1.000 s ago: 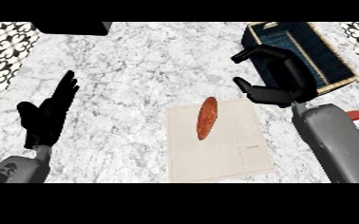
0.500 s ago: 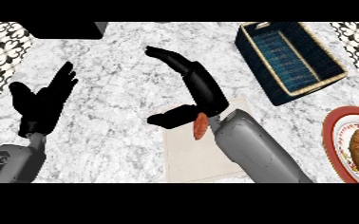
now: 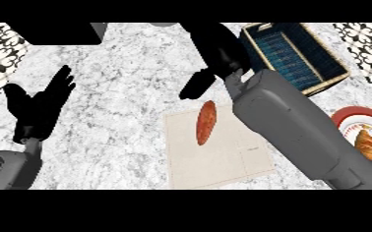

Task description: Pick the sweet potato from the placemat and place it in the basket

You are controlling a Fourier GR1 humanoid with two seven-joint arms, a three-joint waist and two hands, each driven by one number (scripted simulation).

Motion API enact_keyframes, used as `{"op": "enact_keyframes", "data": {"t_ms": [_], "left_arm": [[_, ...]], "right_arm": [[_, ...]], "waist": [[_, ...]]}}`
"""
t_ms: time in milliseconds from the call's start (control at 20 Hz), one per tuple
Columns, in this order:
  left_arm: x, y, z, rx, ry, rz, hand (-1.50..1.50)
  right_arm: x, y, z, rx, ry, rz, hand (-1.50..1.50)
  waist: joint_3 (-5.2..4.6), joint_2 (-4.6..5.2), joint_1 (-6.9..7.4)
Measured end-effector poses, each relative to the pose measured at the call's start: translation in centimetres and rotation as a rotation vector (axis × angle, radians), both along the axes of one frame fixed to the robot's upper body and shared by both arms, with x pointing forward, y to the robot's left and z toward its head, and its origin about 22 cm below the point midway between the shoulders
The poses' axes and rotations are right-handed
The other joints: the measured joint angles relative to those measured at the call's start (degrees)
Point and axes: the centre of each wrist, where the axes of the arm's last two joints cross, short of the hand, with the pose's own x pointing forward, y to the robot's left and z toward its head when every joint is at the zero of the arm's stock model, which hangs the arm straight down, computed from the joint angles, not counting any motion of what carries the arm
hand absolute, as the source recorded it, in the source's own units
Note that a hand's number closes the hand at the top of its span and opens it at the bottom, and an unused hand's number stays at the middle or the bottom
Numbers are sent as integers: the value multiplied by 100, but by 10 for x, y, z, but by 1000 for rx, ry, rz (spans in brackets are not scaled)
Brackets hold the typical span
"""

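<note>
White marbled counter (image 3: 123,142) fills the view. Right forearm (image 3: 291,123) crosses it from the near right toward the far middle. Basket (image 3: 335,76), dark blue inside with a tan rim, sits far right. Pale placemat (image 3: 225,164) lies near the middle. Right hand (image 3: 218,49) hangs beyond the mat, fingers relaxed, thumb pointing down, holding nothing. Left hand (image 3: 40,105) rests open at the left edge, fingers up. Red-rimmed plate (image 3: 349,118) shows at the right edge. Sweet potato (image 3: 205,122) lies on the mat's far part, apart from the thumb
</note>
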Motion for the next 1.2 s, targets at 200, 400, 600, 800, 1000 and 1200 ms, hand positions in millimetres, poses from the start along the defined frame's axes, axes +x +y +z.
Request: {"op": "enact_keyframes", "data": {"t_ms": [200,400,600,800,1000,1200], "left_arm": [[0,1,-1,-5,-7,5,0],[0,1,1,-7,-7,2,0],[-1,3,-1,-6,-9,-1,0],[0,2,0,-4,-8,1,0],[-3,7,-3,-5,-11,-1,0],[1,0,-2,-8,-14,-4,0]], "right_arm": [[7,-16,49,-136,55,-102,-150],[11,-29,81,-225,194,-82,-150],[7,-48,93,-245,299,-36,-150],[-6,-78,92,-183,345,20,-150],[-23,-106,84,-112,344,35,-150],[-42,-124,59,-54,316,21,-150]], "waist": [[11,24,-6],[18,46,22],[22,60,16],[25,62,-3],[26,70,8],[28,80,13]]}}
